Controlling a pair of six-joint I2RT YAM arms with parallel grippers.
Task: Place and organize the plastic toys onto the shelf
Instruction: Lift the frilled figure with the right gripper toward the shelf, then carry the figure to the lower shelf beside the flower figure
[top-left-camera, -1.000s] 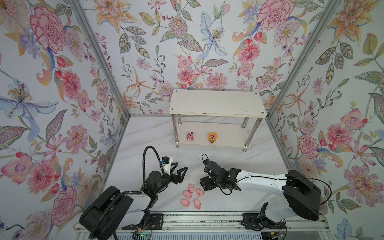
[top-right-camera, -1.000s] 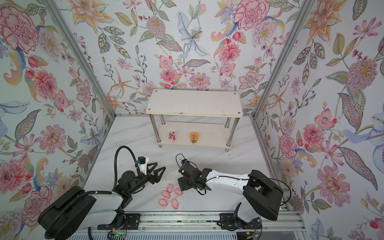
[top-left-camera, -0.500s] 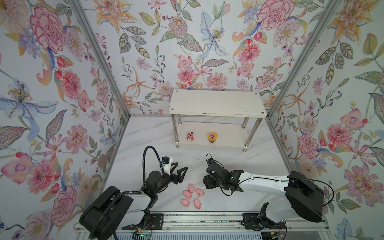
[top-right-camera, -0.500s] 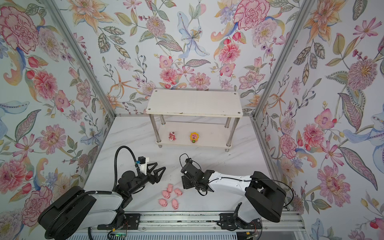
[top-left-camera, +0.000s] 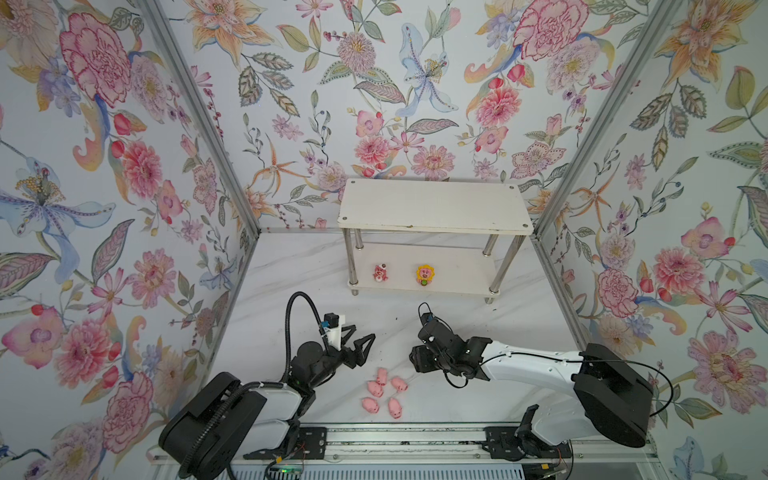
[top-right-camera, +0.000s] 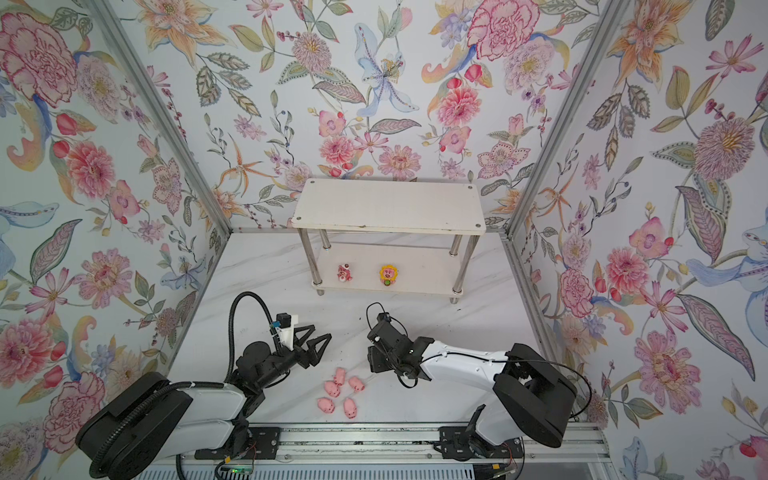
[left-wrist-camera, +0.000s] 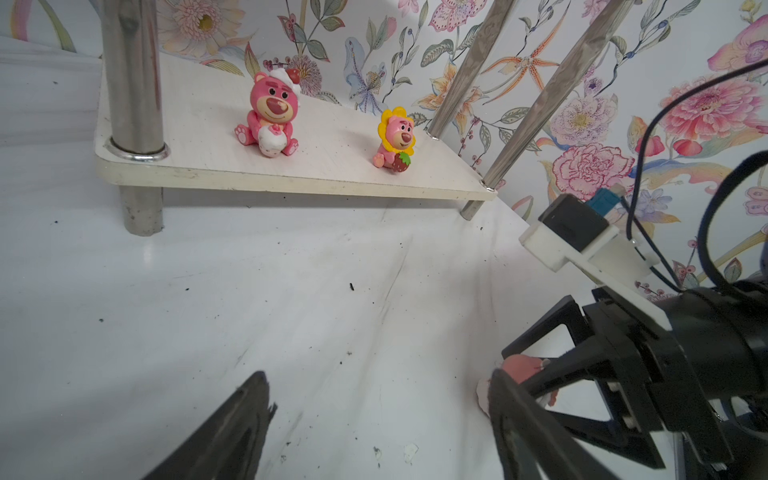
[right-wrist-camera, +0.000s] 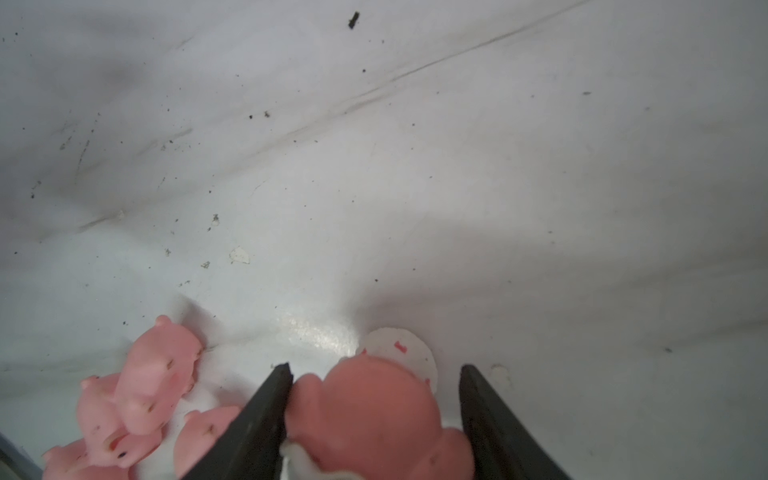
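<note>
**Right gripper (right-wrist-camera: 374, 368) pinches pink toy (right-wrist-camera: 361, 415)**

The toy is on the table (top-left-camera: 291, 291) before the shelf (top-left-camera: 434, 208), beside five pigs (top-left-camera: 382, 390). Left gripper (top-left-camera: 362, 333) gapes wide, empty. Bear (top-left-camera: 380, 273) and sunflower toy (top-left-camera: 424, 274) sit on the shelf's lower tier.

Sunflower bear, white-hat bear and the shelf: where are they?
sunflower bear (left-wrist-camera: 400, 133): left wrist view, on its face.
white-hat bear (left-wrist-camera: 275, 107): left wrist view, on its snout.
shelf (top-left-camera: 434, 203): in a top view, on its bare top board.
</note>
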